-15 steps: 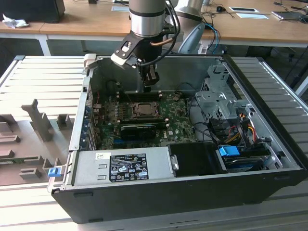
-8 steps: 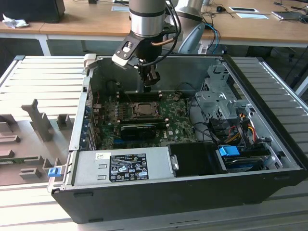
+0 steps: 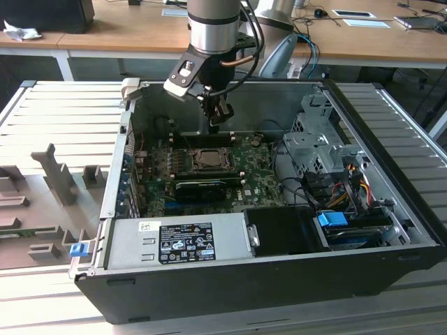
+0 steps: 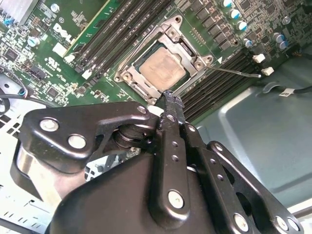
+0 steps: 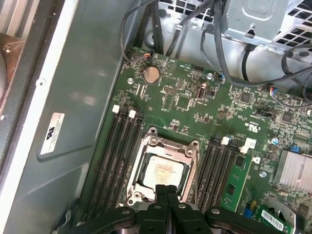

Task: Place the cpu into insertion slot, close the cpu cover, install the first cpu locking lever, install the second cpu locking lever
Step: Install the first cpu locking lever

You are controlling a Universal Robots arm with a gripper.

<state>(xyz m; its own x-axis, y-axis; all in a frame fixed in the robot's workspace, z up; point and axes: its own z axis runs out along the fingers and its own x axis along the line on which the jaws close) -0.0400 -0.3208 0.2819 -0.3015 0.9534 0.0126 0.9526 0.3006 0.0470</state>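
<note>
The fingers (image 5: pixel 162 196) are pressed together, holding nothing, and hover over the rim of the insertion slot (image 5: pixel 133 197); the cpu (image 5: pixel 163 170) lies in that slot, with the cpu cover (image 5: pixel 190 165) lowered around it, on the green motherboard (image 5: pixel 195 105)

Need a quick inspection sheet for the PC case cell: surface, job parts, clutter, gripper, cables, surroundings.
Surface: green motherboard inside an open computer case, lying on a slatted table.
Job's things: cpu sits in the insertion slot; cpu cover lies flat around it; one thin lever sticks out sideways and looks unlatched.
Clutter: grey fixture blocks on the table, at the exterior view's left.
Grippers: gripper shut, empty, above the socket.
Cables: black bundle near the drive cage; coloured wires.
Surroundings: wooden desks behind.
</note>
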